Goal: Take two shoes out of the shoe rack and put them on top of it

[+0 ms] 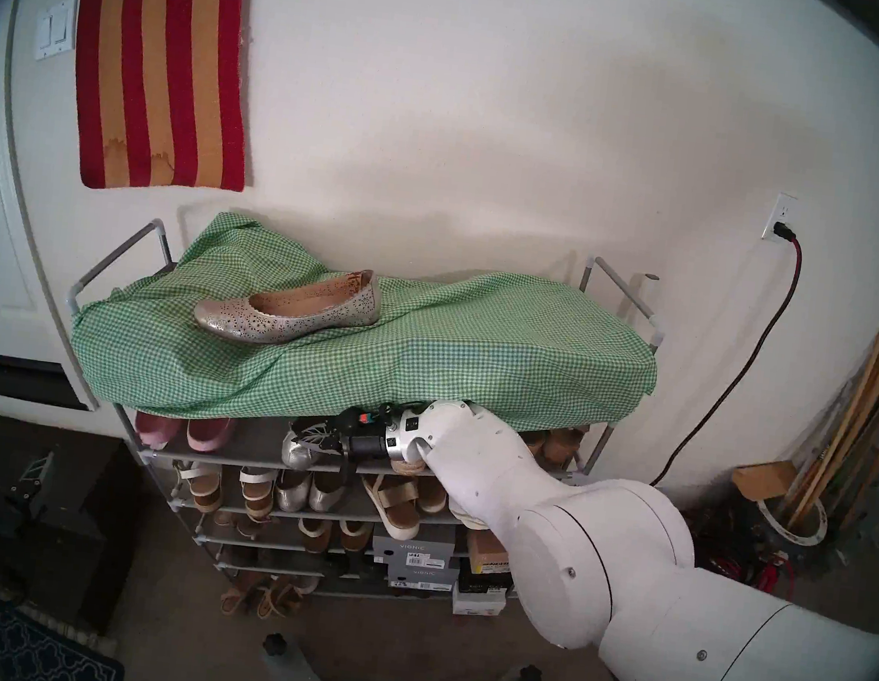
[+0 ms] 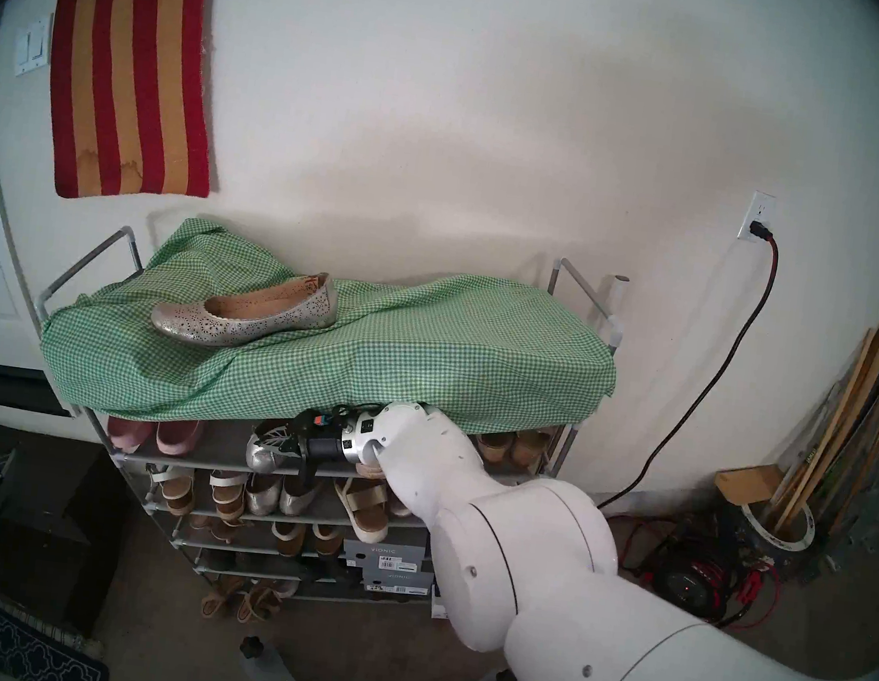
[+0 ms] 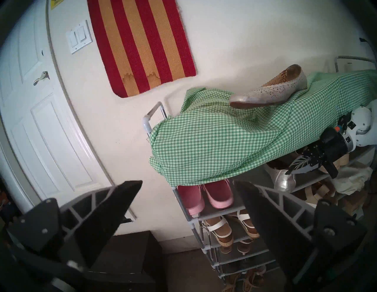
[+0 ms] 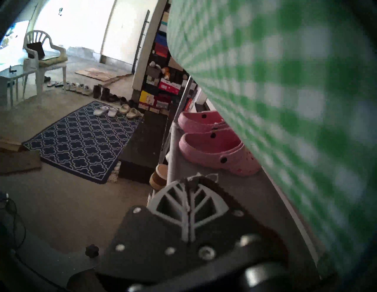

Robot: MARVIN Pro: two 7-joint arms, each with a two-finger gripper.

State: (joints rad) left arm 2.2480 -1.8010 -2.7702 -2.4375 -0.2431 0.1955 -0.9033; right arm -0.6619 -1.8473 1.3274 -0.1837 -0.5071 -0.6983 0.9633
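One perforated flat [image 1: 288, 310] lay on the gingham cloth [image 1: 424, 363] atop the shoe rack [image 1: 597, 448]; second flat [image 1: 299, 449] on the upper shelf, half hidden; right gripper [image 1: 318, 438] clamped on its rim; left gripper [image 3: 187, 195] hung spread wide, empty.

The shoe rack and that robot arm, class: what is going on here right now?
A two-armed robot is moving a pair of silver flats from inside the shoe rack onto its top. One shoe already lies on the green checked cloth covering the top. The right end effector is under the cloth's front edge, shut on the second shoe on the first shelf, beside the pink clogs. The left end effector is open, empty and well off to the side.
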